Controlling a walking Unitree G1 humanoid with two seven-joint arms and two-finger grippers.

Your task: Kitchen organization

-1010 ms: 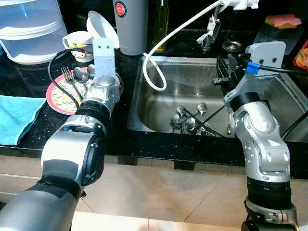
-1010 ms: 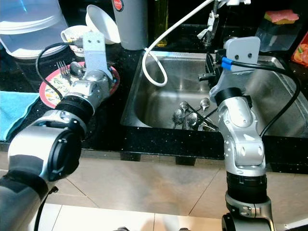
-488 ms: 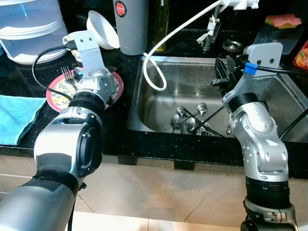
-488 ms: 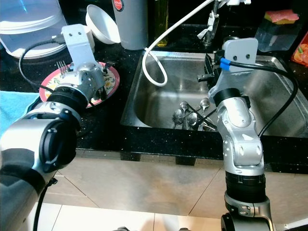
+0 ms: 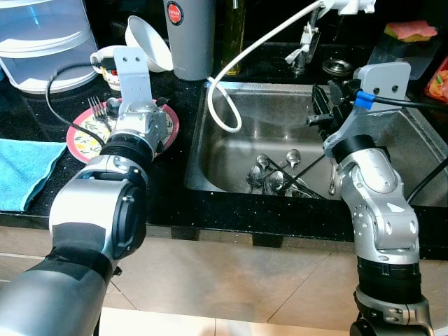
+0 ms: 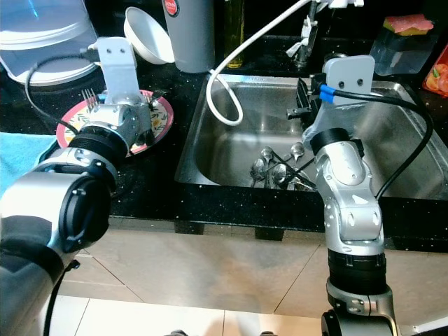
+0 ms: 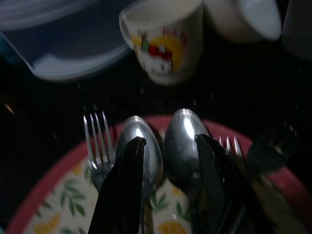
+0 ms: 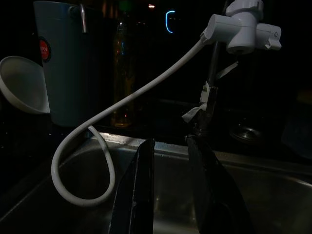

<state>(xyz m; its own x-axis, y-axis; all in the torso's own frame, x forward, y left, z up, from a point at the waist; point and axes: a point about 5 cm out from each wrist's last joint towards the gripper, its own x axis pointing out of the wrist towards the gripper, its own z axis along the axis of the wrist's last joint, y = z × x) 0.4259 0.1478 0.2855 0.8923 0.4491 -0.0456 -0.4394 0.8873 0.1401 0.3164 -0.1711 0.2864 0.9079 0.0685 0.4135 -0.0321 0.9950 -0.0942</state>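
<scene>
cutlery sorting part done at a dark kitchen counter

your left gripper [image 7: 165,185] hangs open and empty over two spoons [image 7: 163,144] and forks on the plate [image 5: 84,133]; your right gripper [image 8: 168,185], a little apart and empty, waits above the sink [image 5: 392,150], where more cutlery [image 5: 280,175] remains in the steel basin.

Black speckled stone counter [image 5: 175,203] runs across the view, steel sink [image 5: 392,150] set in at 2 o'clock. Beige tiled floor [image 5: 231,294] along 6 o'clock. Back of the counter at 12 o'clock is dark, dimly lit. Light glints off the sink walls.
</scene>
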